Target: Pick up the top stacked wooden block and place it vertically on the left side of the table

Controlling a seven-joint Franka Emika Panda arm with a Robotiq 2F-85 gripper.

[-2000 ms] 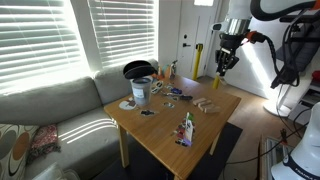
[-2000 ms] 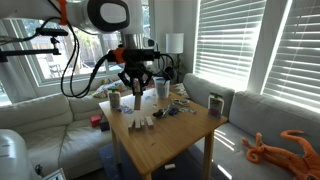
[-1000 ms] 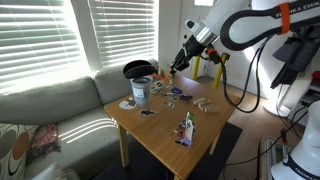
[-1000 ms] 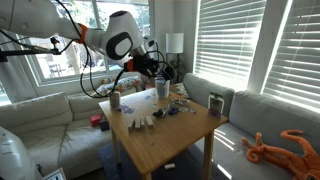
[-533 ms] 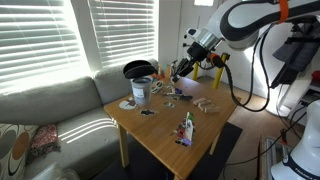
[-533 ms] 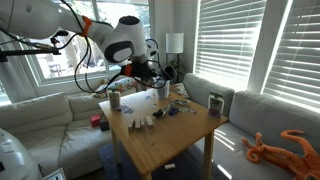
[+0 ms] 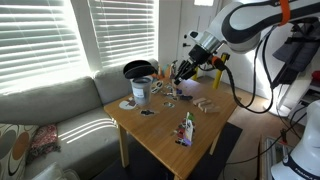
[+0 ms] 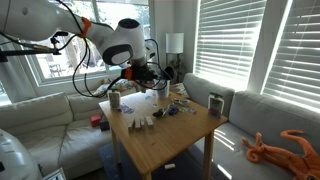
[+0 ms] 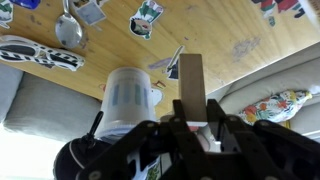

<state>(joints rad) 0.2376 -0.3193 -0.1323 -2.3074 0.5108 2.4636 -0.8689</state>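
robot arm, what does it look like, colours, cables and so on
The arm is made of smooth, rounded white links, with an orange band near one joint. Black cables hang off it in loose loops. The gripper is black and blocky; in the wrist view its fingers look dark and matte. The marking "FRANKA" is readable on the base.

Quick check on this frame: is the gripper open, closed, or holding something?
Gripper: closed on a wooden block, which sticks out from between its fingers in the wrist view.
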